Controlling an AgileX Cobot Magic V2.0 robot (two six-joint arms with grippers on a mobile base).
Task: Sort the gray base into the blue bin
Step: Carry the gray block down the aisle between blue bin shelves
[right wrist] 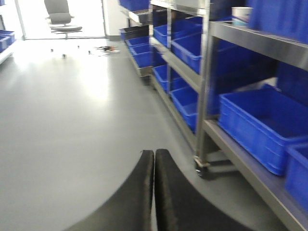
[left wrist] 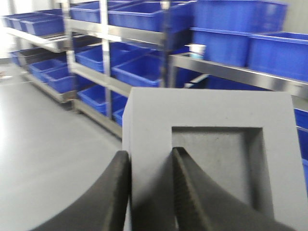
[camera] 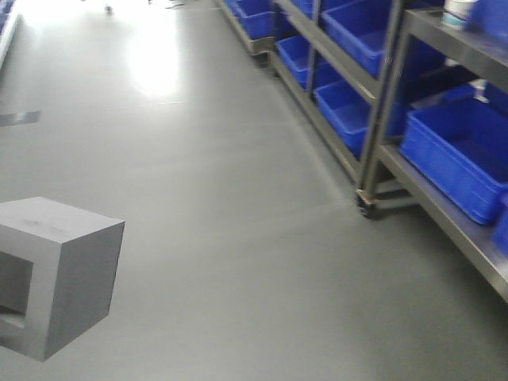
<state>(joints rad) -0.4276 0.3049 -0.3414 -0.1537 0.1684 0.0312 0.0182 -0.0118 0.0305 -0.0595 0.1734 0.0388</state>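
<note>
Gray and matte, the gray base [left wrist: 211,159] is off the ground in the left gripper [left wrist: 149,161]: one dark finger [left wrist: 118,192] lies on its outer side and the other sits inside the square recess, so the jaws pinch only the wall between them. In the front view the gray base [camera: 59,274] hangs at lower left over the floor [camera: 238,222], well apart from the blue bin [camera: 456,159] on the low shelf of the steel rack [camera: 373,127] to the right; many similar bins fill the shelves and I cannot tell which one is meant. The hold on one wall looks like the weak point: most of the block sits to one side of the fingers, so a quick swing toward the rack could twist it or let it slip to the floor, and the shelf edge above the bin could knock it on the way in. The left arm reaches forward with the recess facing its wrist camera. The right gripper [right wrist: 154,159] points out over bare floor, fingers pressed together on nothing, well away from the blue bin [right wrist: 255,120]
</note>
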